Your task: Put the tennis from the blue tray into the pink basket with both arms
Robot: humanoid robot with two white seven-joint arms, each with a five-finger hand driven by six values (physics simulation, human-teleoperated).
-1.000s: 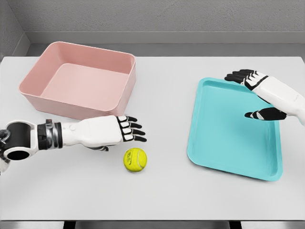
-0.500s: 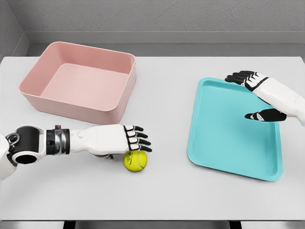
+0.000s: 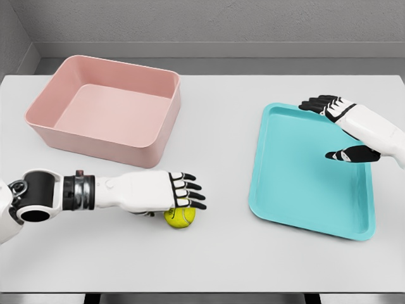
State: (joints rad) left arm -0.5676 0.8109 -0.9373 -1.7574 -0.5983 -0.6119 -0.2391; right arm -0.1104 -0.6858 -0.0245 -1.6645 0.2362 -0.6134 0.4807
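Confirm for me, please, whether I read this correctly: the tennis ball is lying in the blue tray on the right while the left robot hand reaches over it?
Not quite. The head view shows the tennis ball on the white table, left of the blue tray, which holds nothing. The left robot hand does reach over it.

1. Basket [image 3: 161, 136]: smooth pink plastic, soft sheen
2. Tray [image 3: 304, 183]: smooth turquoise plastic, slightly glossy
3. Ball [image 3: 181, 218]: fuzzy yellow-green felt, matt
4. Counter [image 3: 221, 126]: plain matt white
5. Left hand [image 3: 166, 193]: glossy white shell, black finger joints
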